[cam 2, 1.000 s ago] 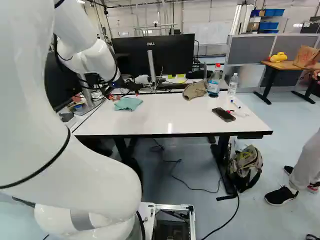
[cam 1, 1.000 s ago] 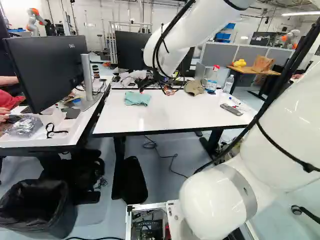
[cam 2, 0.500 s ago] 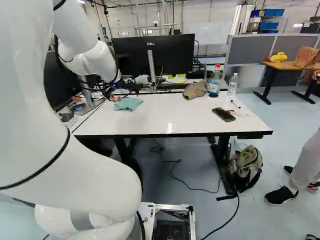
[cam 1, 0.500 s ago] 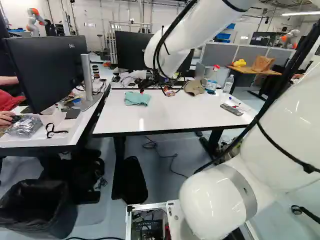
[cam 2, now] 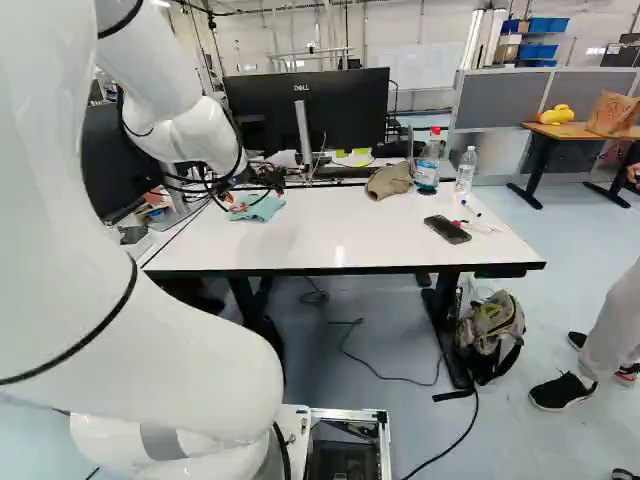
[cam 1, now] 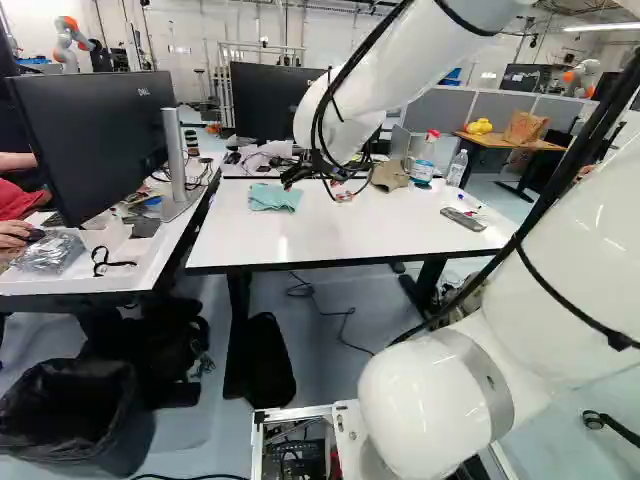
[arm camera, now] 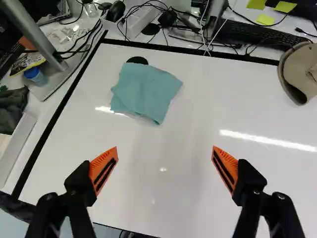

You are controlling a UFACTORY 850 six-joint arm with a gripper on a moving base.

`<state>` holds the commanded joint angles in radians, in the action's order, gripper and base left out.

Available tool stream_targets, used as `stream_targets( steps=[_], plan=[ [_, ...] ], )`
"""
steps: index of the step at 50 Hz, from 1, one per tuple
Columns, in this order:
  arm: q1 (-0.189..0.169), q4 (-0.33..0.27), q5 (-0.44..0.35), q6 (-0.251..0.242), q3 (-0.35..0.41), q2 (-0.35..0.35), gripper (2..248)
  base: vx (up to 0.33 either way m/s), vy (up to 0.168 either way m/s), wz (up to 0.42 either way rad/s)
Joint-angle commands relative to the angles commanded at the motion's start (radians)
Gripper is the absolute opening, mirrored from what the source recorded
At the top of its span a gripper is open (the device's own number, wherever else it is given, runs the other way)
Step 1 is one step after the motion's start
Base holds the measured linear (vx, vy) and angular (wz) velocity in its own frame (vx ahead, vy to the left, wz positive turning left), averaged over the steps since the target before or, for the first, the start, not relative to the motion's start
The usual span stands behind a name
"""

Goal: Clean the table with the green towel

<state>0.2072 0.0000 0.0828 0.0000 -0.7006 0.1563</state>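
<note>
The white tabletop (cam 1: 340, 225) is smooth and glossy, streaked with reflected light and edged in black. Over it reaches the white arm (cam 1: 370, 80), rounded and glossy, black cables looping along it. Beyond the table stands a flat, dark rectangular monitor (cam 2: 350, 105). Under the table's right end in the right base view slumps a fabric backpack (cam 2: 492, 325). The black gripper (cam 1: 315, 189) has its jaws spread wide, ribbed orange pads apart with only tabletop showing between them. Ahead of them, near the table's far left corner, the green towel (arm camera: 144, 93) lies folded, soft and matte, uneven at its edges. A curved tan cap (arm camera: 303, 72) rests by the far edge, near a clear plastic bottle with a red top (cam 2: 428, 165). Nearer lies a thin, dark phone (cam 2: 447, 229).
</note>
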Motion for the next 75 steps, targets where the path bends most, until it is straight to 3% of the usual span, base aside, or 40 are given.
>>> stream_targets(
  steps=[28,75],
  plan=[
    [-0.045,0.0,-0.207,0.0,0.133,0.027,247,0.0,0.0,0.0],
    [-0.145,0.0,-0.668,0.0,0.429,0.086,247,0.0,0.0,0.0]
  ],
)
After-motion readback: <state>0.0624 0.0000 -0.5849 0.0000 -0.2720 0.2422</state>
